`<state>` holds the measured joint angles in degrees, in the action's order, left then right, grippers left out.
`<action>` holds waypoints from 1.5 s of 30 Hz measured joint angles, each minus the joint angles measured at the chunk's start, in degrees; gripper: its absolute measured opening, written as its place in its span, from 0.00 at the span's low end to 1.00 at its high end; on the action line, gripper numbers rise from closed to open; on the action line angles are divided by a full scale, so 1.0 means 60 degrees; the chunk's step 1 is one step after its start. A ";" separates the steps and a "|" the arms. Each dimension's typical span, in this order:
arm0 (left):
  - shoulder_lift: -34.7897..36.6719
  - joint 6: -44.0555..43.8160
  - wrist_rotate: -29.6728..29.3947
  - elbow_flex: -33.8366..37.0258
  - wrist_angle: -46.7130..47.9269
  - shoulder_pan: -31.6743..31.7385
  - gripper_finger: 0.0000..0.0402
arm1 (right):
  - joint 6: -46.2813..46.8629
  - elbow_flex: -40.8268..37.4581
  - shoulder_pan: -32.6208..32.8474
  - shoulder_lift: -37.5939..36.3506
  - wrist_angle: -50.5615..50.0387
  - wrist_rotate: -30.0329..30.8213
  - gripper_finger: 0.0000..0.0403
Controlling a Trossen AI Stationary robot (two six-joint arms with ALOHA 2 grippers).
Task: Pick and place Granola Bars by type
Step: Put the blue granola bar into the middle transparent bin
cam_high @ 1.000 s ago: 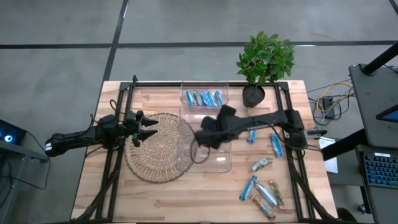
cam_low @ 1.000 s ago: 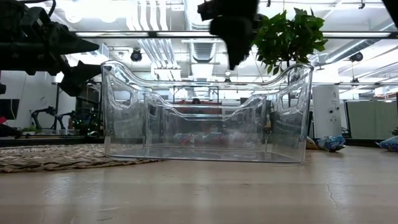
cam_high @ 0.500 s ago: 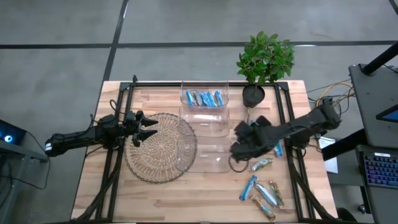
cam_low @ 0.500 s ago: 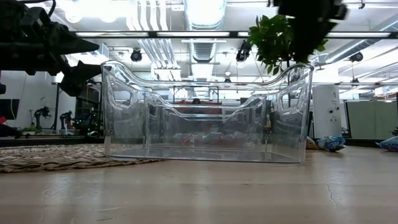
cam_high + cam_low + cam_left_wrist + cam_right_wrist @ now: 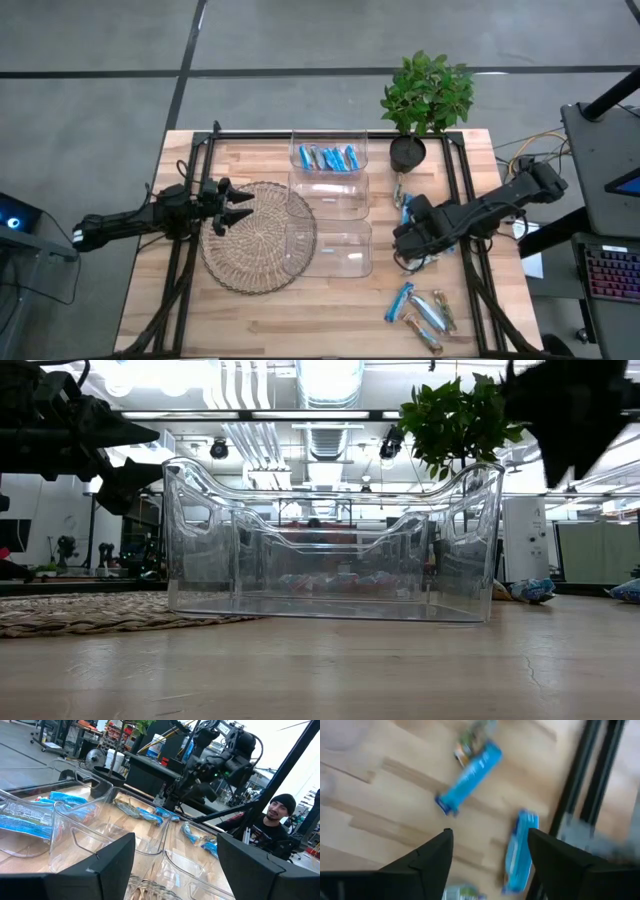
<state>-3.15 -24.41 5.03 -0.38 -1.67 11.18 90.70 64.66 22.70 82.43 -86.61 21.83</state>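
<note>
Loose granola bars lie flat on the wood at the table's right: a blue one (image 5: 470,777), a second blue one (image 5: 517,852) and a silvery-green one (image 5: 421,263), with more (image 5: 420,315) nearer the front edge. Several blue bars (image 5: 328,157) lie in the far clear bin (image 5: 296,140). My right gripper (image 5: 403,248) hangs open above the loose bars, pointing steeply down with nothing between its fingers (image 5: 432,857). My left gripper (image 5: 240,205) waits open and level over the woven mat (image 5: 250,250).
A middle bin (image 5: 330,200) and a near bin (image 5: 335,255) stand in a row in front of the far one. A potted plant (image 5: 425,95) stands at the far right corner. A black frame rail (image 5: 465,250) runs along the right side. A person (image 5: 280,815) sits beyond the table.
My right gripper has swung from above the bins toward the table's right edge and a little toward the near edge. It has rolled about its own axis and now hangs over the loose bars.
</note>
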 joint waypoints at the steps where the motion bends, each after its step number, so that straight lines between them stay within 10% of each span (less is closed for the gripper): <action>1: -0.0001 0.0002 0.0002 0.0004 0.0000 0.0000 0.65 | 0.0377 -0.0112 -0.0036 -0.0040 0.0003 -0.0284 0.62; 11: -0.0001 0.0002 0.0001 0.0000 0.0000 0.0000 0.65 | 0.2705 -0.1074 -0.0102 0.0015 0.0281 -0.1820 0.59; 45: -0.0002 0.0000 -0.0002 0.0002 0.0000 0.0002 0.65 | 0.2879 -0.3415 -0.0214 0.1924 0.2031 -0.3470 0.57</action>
<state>-3.16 -24.42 5.02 -0.37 -1.67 11.19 107.97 44.17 21.41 93.97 -74.42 1.01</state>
